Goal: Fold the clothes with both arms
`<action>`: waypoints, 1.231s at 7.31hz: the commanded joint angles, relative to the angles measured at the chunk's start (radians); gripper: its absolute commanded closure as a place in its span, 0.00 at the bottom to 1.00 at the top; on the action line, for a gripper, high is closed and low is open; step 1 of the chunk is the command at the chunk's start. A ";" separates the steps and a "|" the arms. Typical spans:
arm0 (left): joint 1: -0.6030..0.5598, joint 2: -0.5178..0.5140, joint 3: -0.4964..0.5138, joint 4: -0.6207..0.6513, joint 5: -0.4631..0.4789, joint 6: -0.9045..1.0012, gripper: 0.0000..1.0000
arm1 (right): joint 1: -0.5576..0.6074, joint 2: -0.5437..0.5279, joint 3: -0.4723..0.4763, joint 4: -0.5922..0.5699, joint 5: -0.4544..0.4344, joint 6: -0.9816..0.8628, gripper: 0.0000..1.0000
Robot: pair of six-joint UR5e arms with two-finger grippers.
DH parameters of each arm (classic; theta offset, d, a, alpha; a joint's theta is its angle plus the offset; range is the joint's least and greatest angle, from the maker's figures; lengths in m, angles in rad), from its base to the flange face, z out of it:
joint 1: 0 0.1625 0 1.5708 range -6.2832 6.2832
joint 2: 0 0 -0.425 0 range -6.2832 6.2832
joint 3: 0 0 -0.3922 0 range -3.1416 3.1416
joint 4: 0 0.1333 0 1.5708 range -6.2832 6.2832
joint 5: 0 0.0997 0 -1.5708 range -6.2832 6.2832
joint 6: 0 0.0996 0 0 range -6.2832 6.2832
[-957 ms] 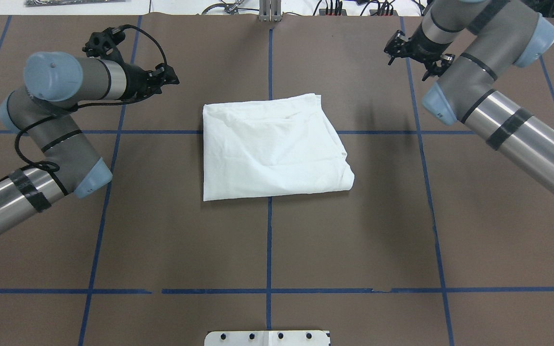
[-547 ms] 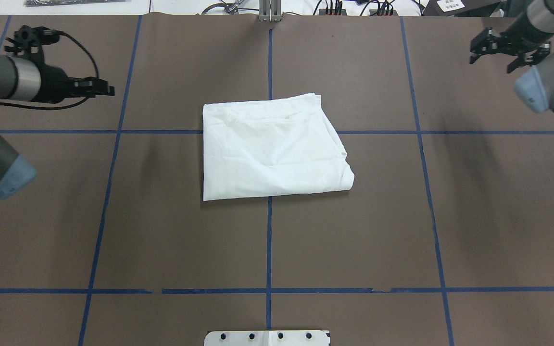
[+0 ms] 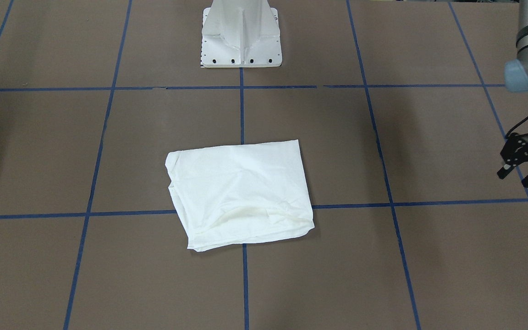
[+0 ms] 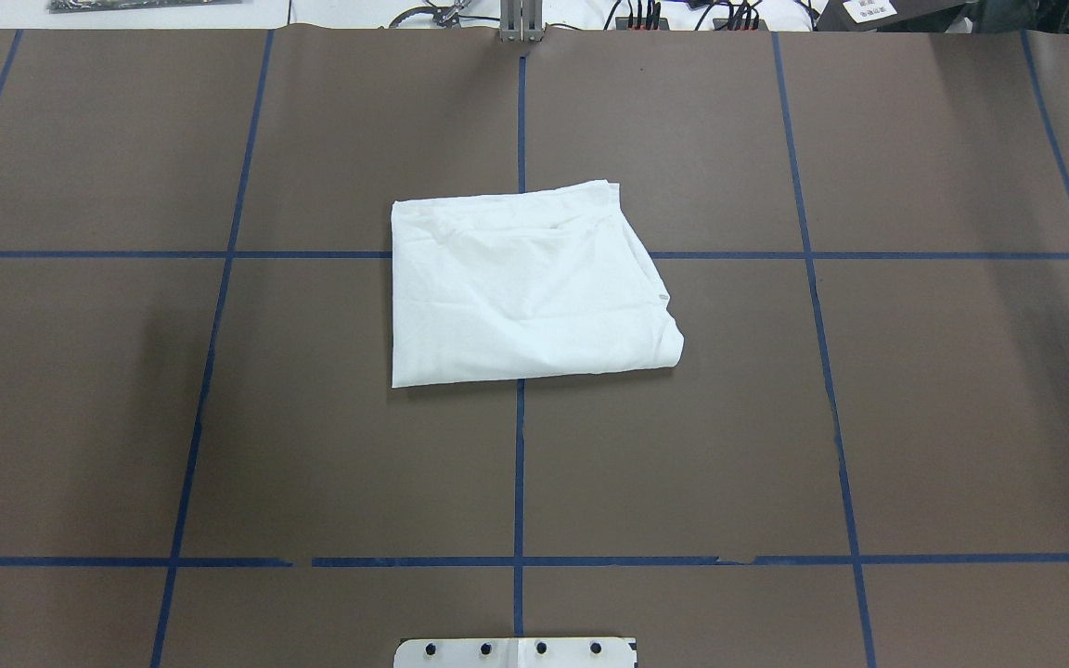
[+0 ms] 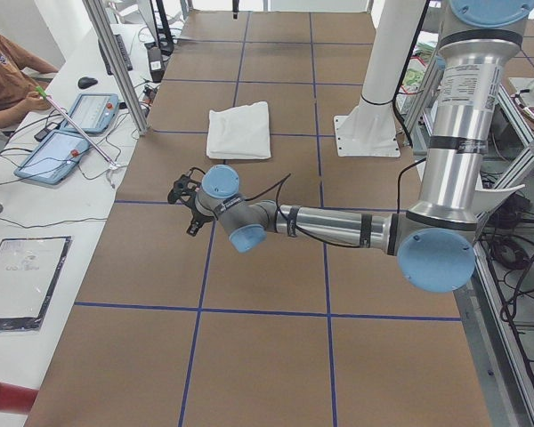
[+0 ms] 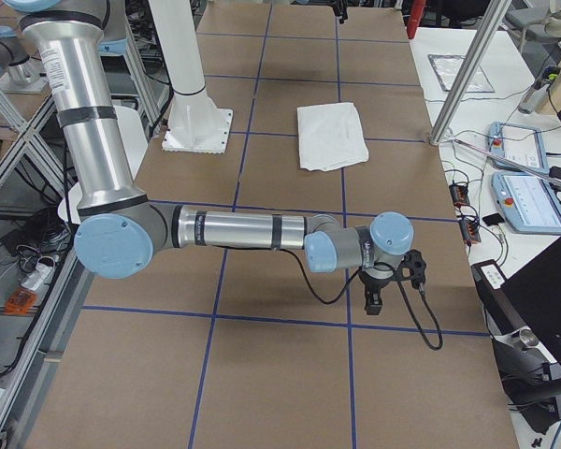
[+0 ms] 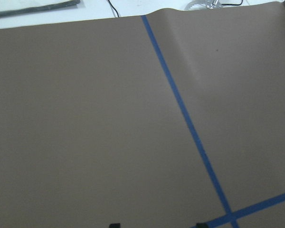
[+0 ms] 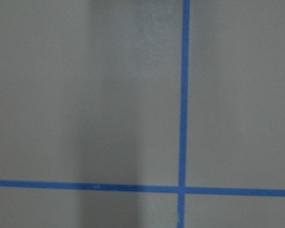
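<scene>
The table (image 4: 126, 445) carried a brown covering marked with a grid of blue tape lines (image 4: 518, 464).

The left arm (image 5: 338, 227) reached out low over the left end of the table. The right arm (image 6: 243, 229) reached out low over the right end. Both were well apart from the garment.

The white pedestal base (image 3: 241, 36) stood at the robot's edge of the table, on the centre tape line.

The white T-shirt (image 4: 525, 288) lay at the middle of the table, folded into a rough four-sided packet. It rested flat on the covering and straddled a crossing of two tape lines. In the overhead view its left edge ran straight. Its right edge slanted outward toward the robot and ended in a rounded corner. Shallow creases crossed its upper face.

The left gripper (image 3: 513, 180) was positioned near the left end of the table. Its two fingers were spread apart with nothing between them. The left wrist view showed both fingertips (image 7: 115, 225) at the lower border, well separated, over bare covering.

The right gripper (image 6: 374, 301) pointed down toward the covering near the right end. It appeared in the right-side view and at the top edge of the left-side view. Whether its fingers were apart or together could not be told. The right wrist view showed covering and a crossing of tape lines.
</scene>
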 commanded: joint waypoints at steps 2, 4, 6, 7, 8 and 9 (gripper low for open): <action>-0.170 0.088 -0.082 0.174 -0.068 0.292 0.31 | 0.086 -0.062 0.113 -0.214 -0.004 -0.207 0.00; -0.227 0.111 -0.123 0.248 0.051 0.385 0.00 | 0.081 -0.090 0.185 -0.237 -0.057 -0.205 0.00; -0.235 0.106 -0.240 0.547 0.052 0.416 0.00 | 0.081 -0.085 0.191 -0.268 -0.071 -0.191 0.00; -0.236 0.126 -0.251 0.567 0.048 0.417 0.00 | 0.081 -0.090 0.190 -0.268 -0.068 -0.191 0.00; -0.236 0.137 -0.249 0.573 0.045 0.410 0.00 | 0.080 -0.094 0.191 -0.265 -0.068 -0.191 0.00; -0.236 0.149 -0.239 0.570 -0.001 0.401 0.00 | 0.080 -0.136 0.201 -0.249 -0.062 -0.190 0.00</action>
